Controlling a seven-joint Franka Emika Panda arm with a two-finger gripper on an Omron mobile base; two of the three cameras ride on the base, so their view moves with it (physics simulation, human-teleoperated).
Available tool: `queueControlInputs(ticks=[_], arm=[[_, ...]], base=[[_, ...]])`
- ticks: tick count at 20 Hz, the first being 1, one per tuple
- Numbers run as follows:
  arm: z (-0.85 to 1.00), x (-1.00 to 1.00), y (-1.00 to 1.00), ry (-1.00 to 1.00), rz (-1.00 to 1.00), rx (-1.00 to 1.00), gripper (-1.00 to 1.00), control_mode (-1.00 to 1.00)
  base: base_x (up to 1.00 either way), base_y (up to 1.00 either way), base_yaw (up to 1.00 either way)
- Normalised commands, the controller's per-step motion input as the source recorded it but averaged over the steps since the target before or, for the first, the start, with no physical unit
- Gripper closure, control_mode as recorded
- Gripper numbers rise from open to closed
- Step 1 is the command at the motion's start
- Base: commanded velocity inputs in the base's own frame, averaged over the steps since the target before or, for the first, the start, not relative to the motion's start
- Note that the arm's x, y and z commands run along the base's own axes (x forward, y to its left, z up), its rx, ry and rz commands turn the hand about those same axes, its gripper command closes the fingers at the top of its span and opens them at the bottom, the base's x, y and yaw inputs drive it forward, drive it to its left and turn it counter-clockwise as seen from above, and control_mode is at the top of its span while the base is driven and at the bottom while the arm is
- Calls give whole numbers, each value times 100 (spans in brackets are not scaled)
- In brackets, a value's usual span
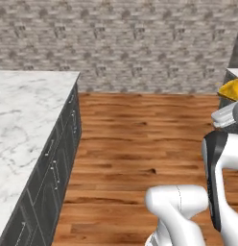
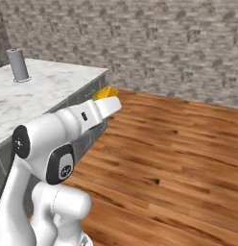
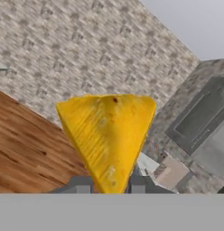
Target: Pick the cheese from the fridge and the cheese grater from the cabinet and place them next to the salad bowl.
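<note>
The cheese [image 3: 107, 135], a yellow-orange wedge, stands point-down between my two dark fingertips in the hand view, and my gripper [image 3: 108, 186] is shut on its narrow end. In the left base view the cheese [image 1: 231, 90] pokes up at the right edge, just above my white hand. In the right base view the cheese [image 2: 105, 92] sits at the tip of my outstretched gripper [image 2: 107, 98], held in the air beside the counter's corner. The cheese grater, the cabinet and the salad bowl are out of view.
A white marble counter [image 1: 25, 125] on dark drawers runs along the left; the counter [image 2: 44, 89] carries a grey cylinder [image 2: 17, 65]. Wood floor [image 1: 140, 139] stretches to a grey brick wall [image 1: 130, 43]. A dark grey panelled unit [image 3: 199, 117] is at the right; I cannot tell whether it is the fridge.
</note>
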Motion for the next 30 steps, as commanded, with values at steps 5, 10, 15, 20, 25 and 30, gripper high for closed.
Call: queueControlInputs(ticks=[5,10,15,20,25,30], arm=[[0,0,0,0,0,0,100,100],[0,0,0,0,0,0,100,100],[0,0,0,0,0,0,100,100],[0,0,0,0,0,0,100,100],[0,0,0,0,0,0,100,100],[0,0,0,0,0,0,100,100]], base=[[-8,0,36],[-17,1,36],[-21,8,38],[-19,16,39],[-17,31,38],[-17,41,38]])
